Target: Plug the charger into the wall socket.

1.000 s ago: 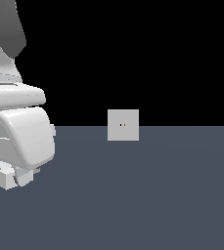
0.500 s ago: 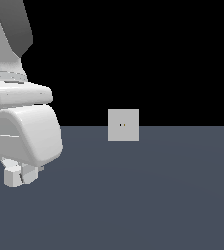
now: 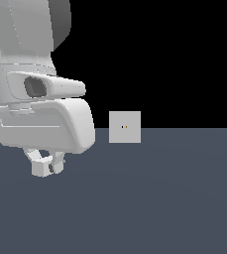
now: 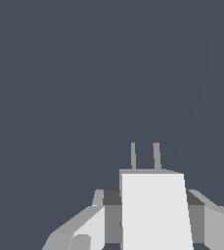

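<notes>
— Two flat tones make up the whole place: a matte slate-blue floor (image 3: 159, 198) with no grain or seam, and plain black above it where the floor's far edge ends in a straight line.

— And what stands on it?

— One thin, light-grey square, the wall socket (image 3: 125, 127), upright at that far edge, its lower part against the floor and its upper part against the black. Two tiny dark holes sit side by side near its middle. Its face is smooth and its corners sharp.

— Where is the arm?

— On the exterior view's left, well apart from the socket. The arm (image 3: 40, 99) is bulky, glossy white, with rounded shells and a dark oval recess in one side. Under it hangs the pincer (image 3: 46, 163), small and blocky.

— Is it holding anything?

— Yes. In the wrist view the pincer (image 4: 152, 219) is closed narrow on the charger (image 4: 155, 210), an off-white rectangular block with flat faces and crisp edges. Grey fingers (image 4: 84, 229) press in from either side, with darker pads against the block. Two thin, straight grey prongs (image 4: 145, 156) stick out of the block's free end, parallel to each other.

— Does the charger touch the floor?

— I cannot tell; in the exterior view the block (image 3: 39, 168) shows only as a pale lump under the arm, over the floor on the left, apart from the socket. In the wrist view, only bare slate-blue floor lies beyond the prongs.
</notes>
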